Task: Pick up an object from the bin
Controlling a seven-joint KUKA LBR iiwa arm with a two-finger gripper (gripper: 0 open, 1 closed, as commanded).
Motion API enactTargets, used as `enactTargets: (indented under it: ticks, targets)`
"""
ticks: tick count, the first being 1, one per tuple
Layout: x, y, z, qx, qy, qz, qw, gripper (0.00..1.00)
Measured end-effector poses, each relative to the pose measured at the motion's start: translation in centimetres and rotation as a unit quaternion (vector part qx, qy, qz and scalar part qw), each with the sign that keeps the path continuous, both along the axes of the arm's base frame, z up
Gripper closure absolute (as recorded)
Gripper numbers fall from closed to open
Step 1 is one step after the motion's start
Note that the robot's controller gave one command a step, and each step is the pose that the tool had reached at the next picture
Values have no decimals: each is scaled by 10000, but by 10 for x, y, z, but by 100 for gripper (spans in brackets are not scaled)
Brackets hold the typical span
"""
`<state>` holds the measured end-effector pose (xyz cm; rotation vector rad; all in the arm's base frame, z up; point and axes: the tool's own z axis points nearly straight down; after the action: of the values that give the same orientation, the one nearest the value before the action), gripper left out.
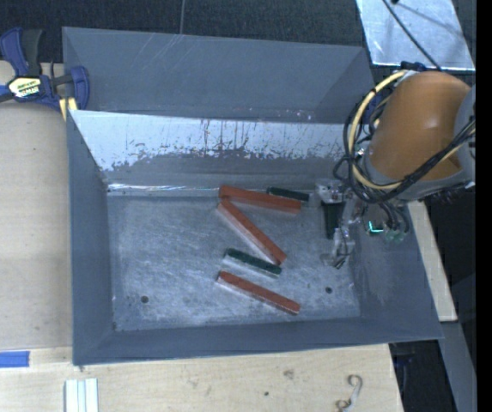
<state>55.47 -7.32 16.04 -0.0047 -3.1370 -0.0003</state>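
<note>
orange wrist cover (413, 127) over hand (340, 251), grip unclear; scuffed grey bin floor (168, 264), reddish sticks (258, 292) nearby.

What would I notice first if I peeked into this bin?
Probably the big orange cover on the robot's arm at the right, with the gripper hanging over the right side of the grey bin. Then the reddish-brown sticks and two dark green ones scattered in its middle.
</note>
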Motion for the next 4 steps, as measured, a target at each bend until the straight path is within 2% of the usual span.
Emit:
enactTargets:
  ticks: [1, 2, 3, 4]
  targets:
    - [61, 75, -92, 10, -50, -367, 9993, 0]
    - [48, 136, -59, 14, -55, -1699, 9854, 0]
    - [56, 88, -47, -13, -60, -1709, 9853, 0]
    - [64, 108, -91, -9, -24, -2187, 9758, 0]
